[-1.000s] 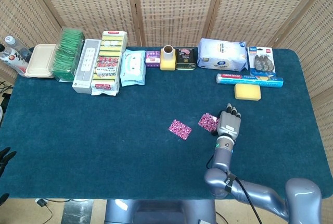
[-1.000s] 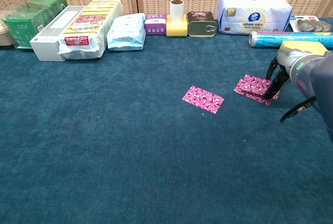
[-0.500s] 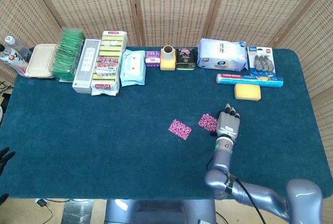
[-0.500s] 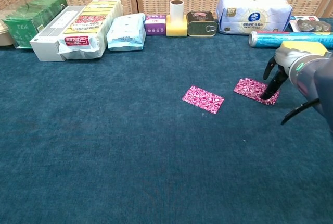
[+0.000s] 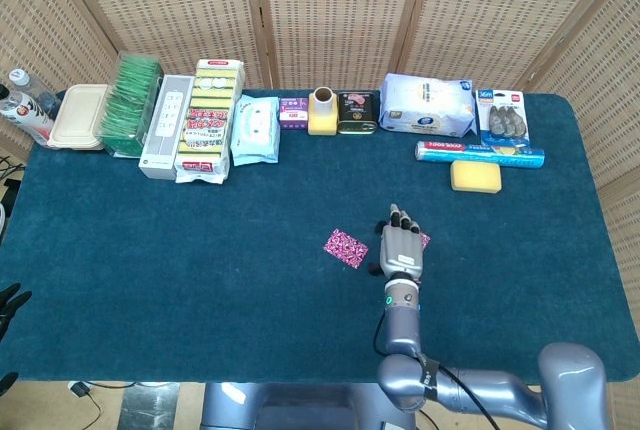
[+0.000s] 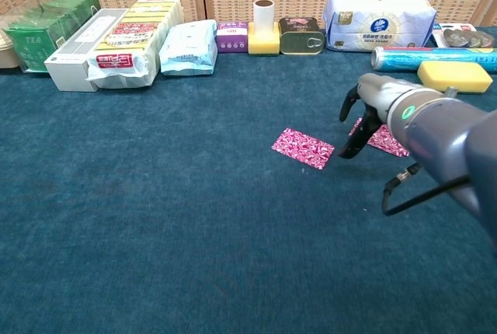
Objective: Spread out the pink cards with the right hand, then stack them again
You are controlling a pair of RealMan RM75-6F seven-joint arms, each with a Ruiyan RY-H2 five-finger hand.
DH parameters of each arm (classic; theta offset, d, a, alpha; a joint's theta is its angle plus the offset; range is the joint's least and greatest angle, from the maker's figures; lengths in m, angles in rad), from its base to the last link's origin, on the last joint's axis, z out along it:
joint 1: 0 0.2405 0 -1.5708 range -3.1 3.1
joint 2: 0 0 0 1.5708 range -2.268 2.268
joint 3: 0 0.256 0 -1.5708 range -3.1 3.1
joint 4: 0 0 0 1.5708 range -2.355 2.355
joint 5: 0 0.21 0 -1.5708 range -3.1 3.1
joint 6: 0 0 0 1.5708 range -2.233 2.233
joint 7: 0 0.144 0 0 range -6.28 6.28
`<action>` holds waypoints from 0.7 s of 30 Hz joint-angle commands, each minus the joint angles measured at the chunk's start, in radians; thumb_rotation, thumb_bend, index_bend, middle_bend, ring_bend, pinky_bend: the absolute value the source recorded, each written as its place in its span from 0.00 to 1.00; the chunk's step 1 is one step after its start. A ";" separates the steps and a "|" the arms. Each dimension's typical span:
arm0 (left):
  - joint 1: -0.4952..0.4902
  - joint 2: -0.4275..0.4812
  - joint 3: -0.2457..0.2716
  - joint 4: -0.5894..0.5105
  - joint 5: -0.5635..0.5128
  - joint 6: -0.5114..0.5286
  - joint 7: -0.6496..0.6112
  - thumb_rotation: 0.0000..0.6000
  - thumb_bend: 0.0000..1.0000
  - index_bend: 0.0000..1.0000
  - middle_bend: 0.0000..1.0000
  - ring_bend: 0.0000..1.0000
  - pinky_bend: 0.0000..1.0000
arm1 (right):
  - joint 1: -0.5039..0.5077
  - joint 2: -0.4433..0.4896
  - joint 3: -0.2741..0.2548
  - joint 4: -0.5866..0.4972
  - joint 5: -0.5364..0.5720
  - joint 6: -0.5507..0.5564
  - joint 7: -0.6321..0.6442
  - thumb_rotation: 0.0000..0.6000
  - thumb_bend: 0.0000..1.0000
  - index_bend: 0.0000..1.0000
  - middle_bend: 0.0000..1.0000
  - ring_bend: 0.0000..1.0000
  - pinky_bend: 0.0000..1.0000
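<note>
One pink patterned card (image 5: 346,248) (image 6: 303,147) lies flat on the blue cloth near the table's middle. A second pink card or small pile (image 6: 384,138) lies to its right; in the head view only a corner (image 5: 425,241) shows past my right hand. My right hand (image 5: 401,248) (image 6: 362,115) hangs palm down between the two, its fingers (image 6: 351,146) spread and pointing down to the cloth just left of the right-hand pile. It holds nothing. A dark shape at the head view's left edge may be my left hand (image 5: 10,302).
Along the far edge stand green tea packs (image 5: 132,102), boxed goods (image 5: 208,118), a wipes pack (image 5: 254,128), a yellow-based roll (image 5: 322,110), a tin (image 5: 356,112), a tissue pack (image 5: 428,104), a foil roll (image 5: 480,154) and a yellow sponge (image 5: 475,176).
My right hand has moved left, off the right-hand pink pile and into the gap between it and the single card. Both cards stay where they were.
</note>
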 commanded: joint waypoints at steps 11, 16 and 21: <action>-0.008 0.016 0.005 0.032 0.013 0.008 -0.075 1.00 0.12 0.00 0.00 0.00 0.01 | 0.060 -0.122 0.040 0.137 0.031 0.017 -0.047 1.00 0.28 0.26 0.00 0.00 0.07; -0.012 0.020 0.007 0.038 0.013 0.007 -0.092 1.00 0.12 0.00 0.00 0.00 0.01 | 0.073 -0.149 0.059 0.153 0.032 0.022 -0.056 1.00 0.28 0.26 0.00 0.00 0.08; -0.014 0.022 0.008 0.042 0.014 0.005 -0.102 1.00 0.12 0.00 0.00 0.00 0.01 | 0.086 -0.169 0.081 0.172 0.031 0.024 -0.066 1.00 0.28 0.26 0.00 0.00 0.07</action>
